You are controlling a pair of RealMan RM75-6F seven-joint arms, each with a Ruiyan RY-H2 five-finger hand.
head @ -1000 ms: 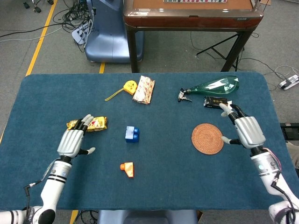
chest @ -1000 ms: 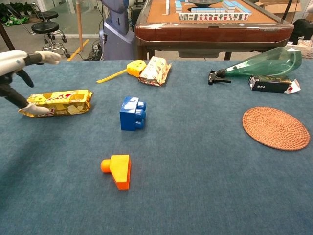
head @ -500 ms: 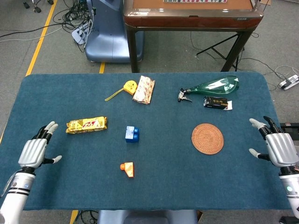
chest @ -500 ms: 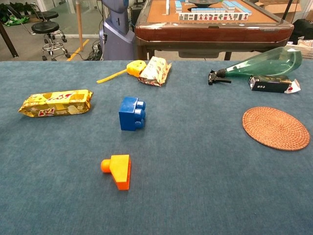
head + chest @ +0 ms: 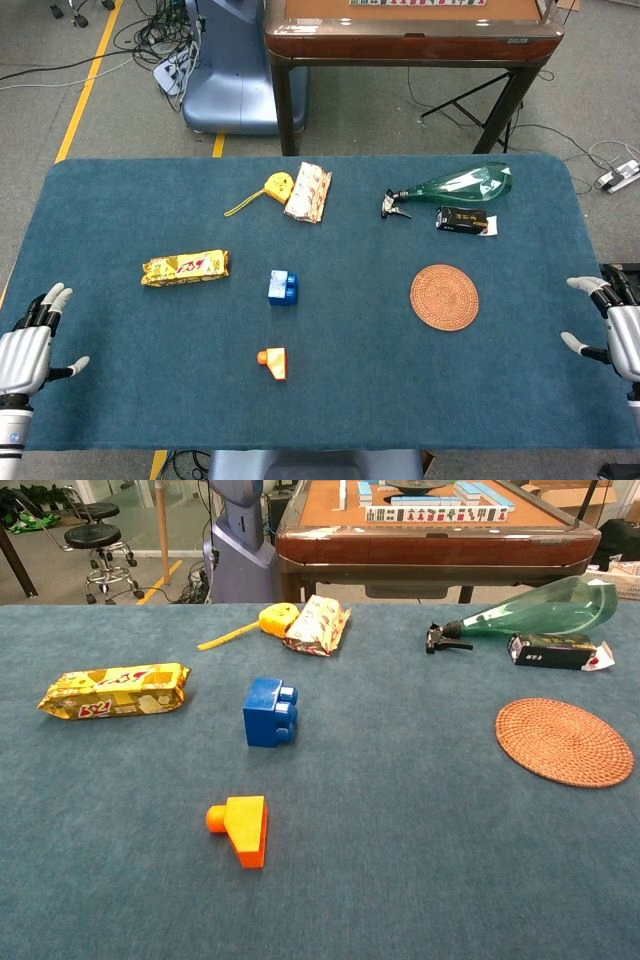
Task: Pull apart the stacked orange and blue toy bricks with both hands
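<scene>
The blue brick (image 5: 283,288) (image 5: 269,712) lies on the table's middle, apart from the orange brick (image 5: 273,361) (image 5: 241,828), which lies closer to the front edge. My left hand (image 5: 24,350) hovers at the table's left edge, fingers spread, holding nothing. At the right edge my right hand (image 5: 618,335) is likewise spread and empty, partly cut off by the frame. Neither hand shows in the chest view.
A yellow snack packet (image 5: 185,267) lies left of the blue brick. A round woven coaster (image 5: 444,296) sits to the right. Along the back are a yellow tape measure (image 5: 277,185), a wrapped snack (image 5: 309,192), a green spray bottle (image 5: 458,184) and a small black box (image 5: 464,220).
Both hands have drawn back outward from the table's middle toward its left and right edges. The bricks have stayed where they were.
</scene>
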